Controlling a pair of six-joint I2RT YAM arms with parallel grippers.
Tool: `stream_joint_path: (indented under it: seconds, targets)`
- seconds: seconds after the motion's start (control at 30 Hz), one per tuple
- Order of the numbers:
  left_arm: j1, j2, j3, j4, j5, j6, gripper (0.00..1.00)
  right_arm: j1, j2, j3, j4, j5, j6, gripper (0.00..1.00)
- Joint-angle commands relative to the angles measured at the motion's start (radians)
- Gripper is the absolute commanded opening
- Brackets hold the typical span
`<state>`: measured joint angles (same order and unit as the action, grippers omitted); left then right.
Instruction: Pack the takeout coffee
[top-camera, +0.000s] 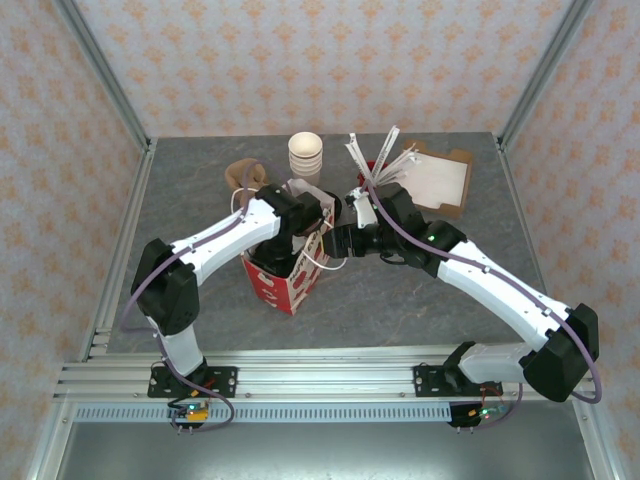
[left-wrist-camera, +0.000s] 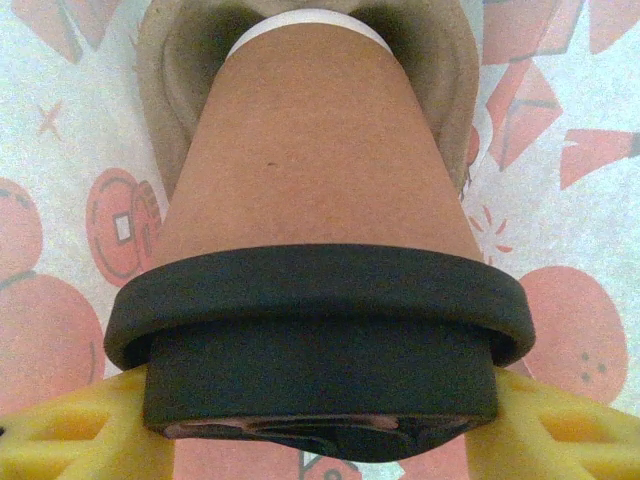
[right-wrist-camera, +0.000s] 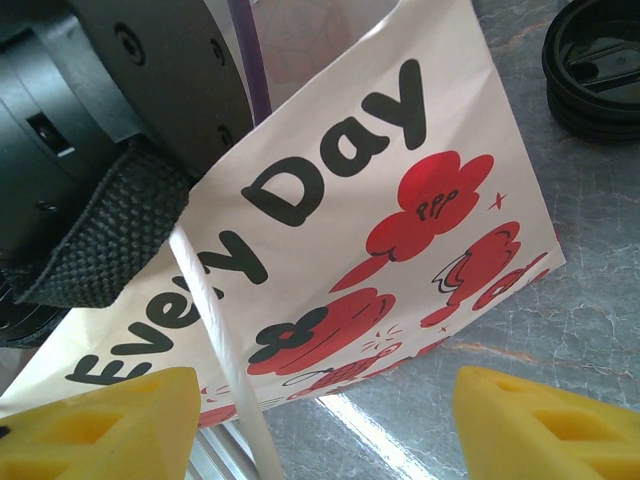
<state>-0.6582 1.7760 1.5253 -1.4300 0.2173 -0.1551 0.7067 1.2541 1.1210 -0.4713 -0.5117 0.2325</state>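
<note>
On the grey table (top-camera: 400, 300), the left gripper (left-wrist-camera: 320, 440), clamped on the takeout coffee (left-wrist-camera: 310, 150) at its lid, holds it upright inside the bag (right-wrist-camera: 400, 200), presumably against spillage; the right gripper (right-wrist-camera: 325, 420), fingers apart, sits at the bag's outer face.

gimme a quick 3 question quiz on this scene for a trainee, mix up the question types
1. True or false: the right tool is shut on the white handle of the bag.
2. What does the left tool hold? A) a stack of lidless cups B) the takeout coffee C) a loose black lid with no cup
3. Which two words are printed on the bag in the right wrist view?

Key: 1 false, it is open, with the handle running loose between its sides. 2 B. 3 Every Day.
</note>
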Motion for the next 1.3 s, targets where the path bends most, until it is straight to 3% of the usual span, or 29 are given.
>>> stream_joint_path:
  seconds: [0.0,1.27]
  targets:
    - [0.008,-0.001,0.005,0.055,-0.062,0.007,0.37,0.007,0.004,0.017,0.002,0.021,-0.006,0.68]
    - [0.007,-0.068,0.117,-0.044,-0.096,0.016,0.37,0.007,0.03,0.028,-0.007,0.033,-0.023,0.67]
